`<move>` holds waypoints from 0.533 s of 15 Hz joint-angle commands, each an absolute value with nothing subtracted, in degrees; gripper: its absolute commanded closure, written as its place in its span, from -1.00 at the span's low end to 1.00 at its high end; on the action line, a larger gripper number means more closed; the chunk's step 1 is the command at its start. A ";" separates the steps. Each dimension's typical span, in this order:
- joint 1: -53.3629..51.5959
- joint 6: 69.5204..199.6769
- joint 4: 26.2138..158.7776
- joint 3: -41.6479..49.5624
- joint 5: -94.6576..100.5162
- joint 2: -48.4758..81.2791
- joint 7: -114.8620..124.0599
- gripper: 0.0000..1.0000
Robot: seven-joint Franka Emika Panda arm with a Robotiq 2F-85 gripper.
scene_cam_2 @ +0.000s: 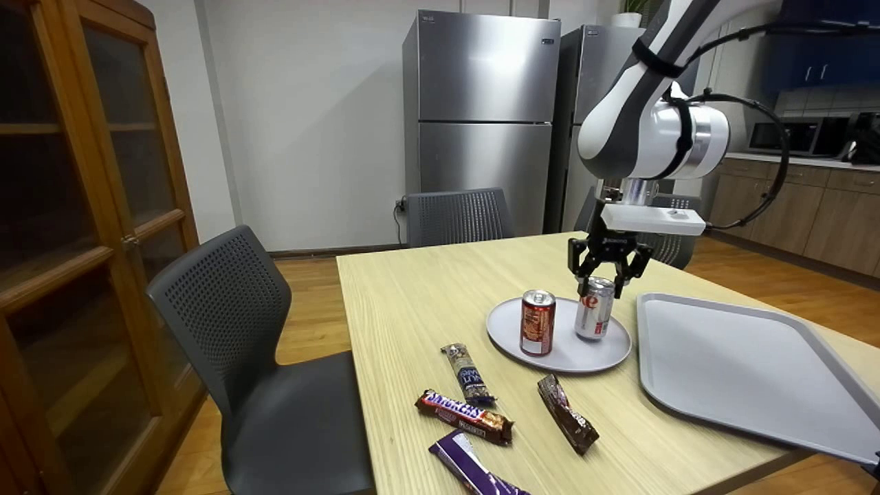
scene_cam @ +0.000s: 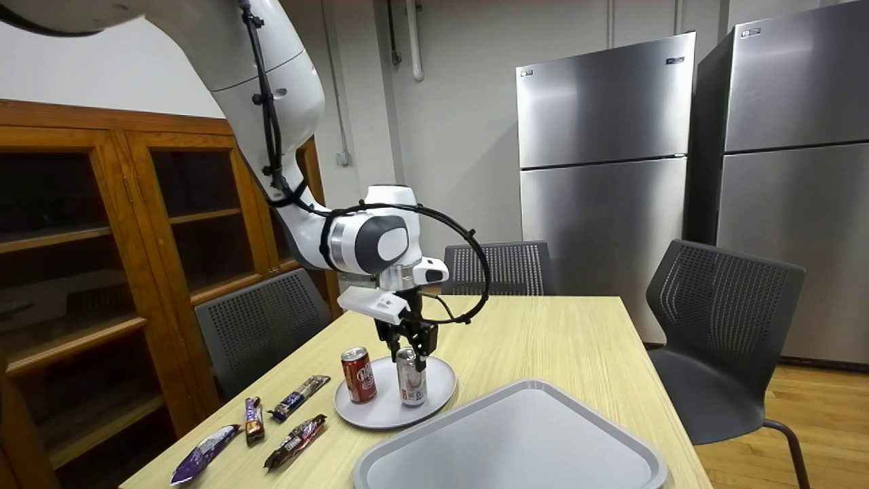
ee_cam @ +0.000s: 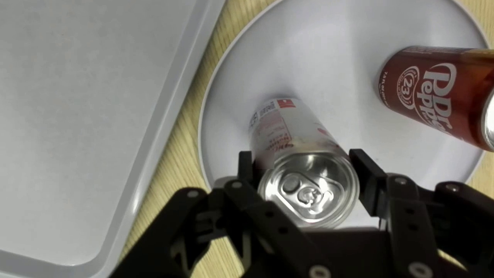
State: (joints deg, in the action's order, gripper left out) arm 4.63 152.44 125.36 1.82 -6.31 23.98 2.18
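Silver can (scene_cam_2: 595, 316): standing on a grey plate (scene_cam_2: 574, 355) on the wood-grain surface (scene_cam_2: 412, 302). Left to right around it: wooden cabinet (scene_cam: 139, 232), wrapped bars (scene_cam_2: 464, 416), red can (scene_cam_2: 537, 324), grey tray (scene_cam_2: 742, 371); at the far side, steel refrigerators (scene_cam_2: 485, 75). Long axis near vertical, pull-tab end up, grasped near the top by the jaws. Shiny metal with red lettering.

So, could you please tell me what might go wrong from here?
The black gripper grips the silver cylindrical metal can only near its top, so the can might slip or swing if lifted. The red cylindrical Dr Pepper can stands beside it on the round grey plate, so a sideways move could topple it. If carried low, the silver can might catch the raised rim of the grey rectangular tray.
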 commanded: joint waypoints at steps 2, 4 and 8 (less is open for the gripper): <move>4.28 151.06 123.07 1.99 -5.35 25.12 1.54 0.24; 3.79 151.44 123.32 2.68 -4.28 25.05 2.05 -0.76; 4.41 149.63 124.46 2.94 -2.74 22.76 0.79 -1.00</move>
